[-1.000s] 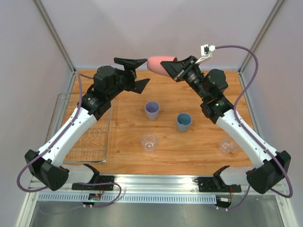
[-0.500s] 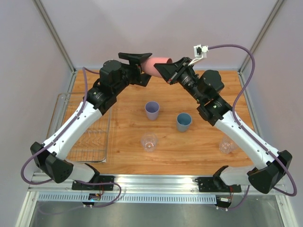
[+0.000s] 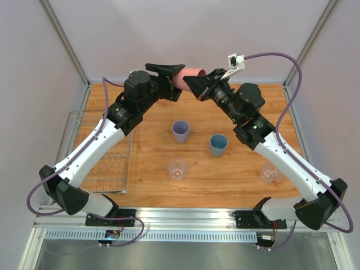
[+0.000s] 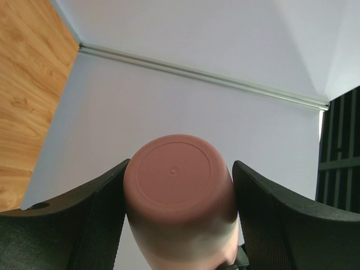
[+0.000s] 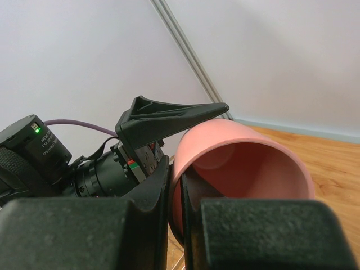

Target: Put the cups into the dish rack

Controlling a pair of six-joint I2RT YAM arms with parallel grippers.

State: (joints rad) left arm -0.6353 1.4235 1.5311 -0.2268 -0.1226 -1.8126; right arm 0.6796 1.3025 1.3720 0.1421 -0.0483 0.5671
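The pink cup (image 3: pixel 191 75) lies horizontal in the air above the table's (image 3: pixel 236 169) far edge, its mouth rim clamped in the right tool (image 3: pixel 197 84). The left tool (image 4: pixel 180 163) brackets its base end; whether its jaws have clamped it, the views do not tell. The dish rack (image 3: pixel 128 163) lies on the left arm's side.

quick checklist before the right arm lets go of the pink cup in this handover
1. The right gripper pinches the pink cup by its rim, one finger inside, one outside: ok.
2. The left gripper sits around the cup's base end, a finger on each side: ok.
3. The left fingers are clamped firmly enough to carry it alone: cannot tell; they are at its sides, no more shows.
4. The dish rack has room: ok, no cup shows in it.
5. The lavender cup, blue cup, middle clear cup and right clear cup stand off the way to the rack: ok.
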